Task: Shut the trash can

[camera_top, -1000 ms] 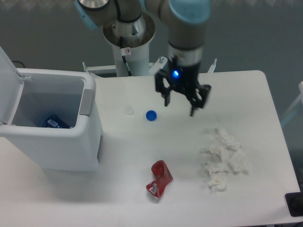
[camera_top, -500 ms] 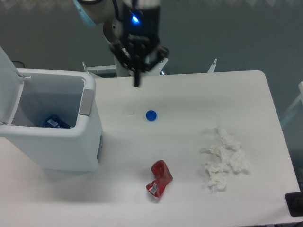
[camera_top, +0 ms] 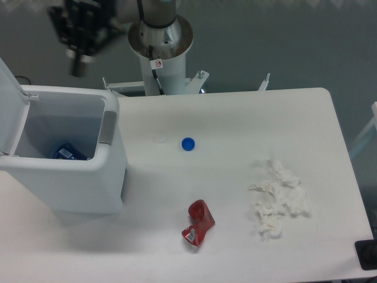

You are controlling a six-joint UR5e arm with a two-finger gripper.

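At the table's left edge the trash can [camera_top: 65, 171] stands open, its flat lid [camera_top: 9, 94] tipped up and back at the far left, a single dark blue item [camera_top: 69, 153] lying on its floor. Above and behind it, the gripper [camera_top: 79, 56] has swept from over the middle of the table a second ago to a spot over the bin's rear rim, blurred by speed; whether its claw is open or closed cannot be told from the smear. The move likely sets up a push on the raised lid, which has not yet budged. Moving right across the table [camera_top: 235, 112]: one faint clear cap [camera_top: 161, 139], one blue bottle cap [camera_top: 188, 143], one crushed red can [camera_top: 198, 223] nearer the front edge, and one loose cluster of crumpled white tissues [camera_top: 279, 198] toward the right side, their exact number too tangled to count.
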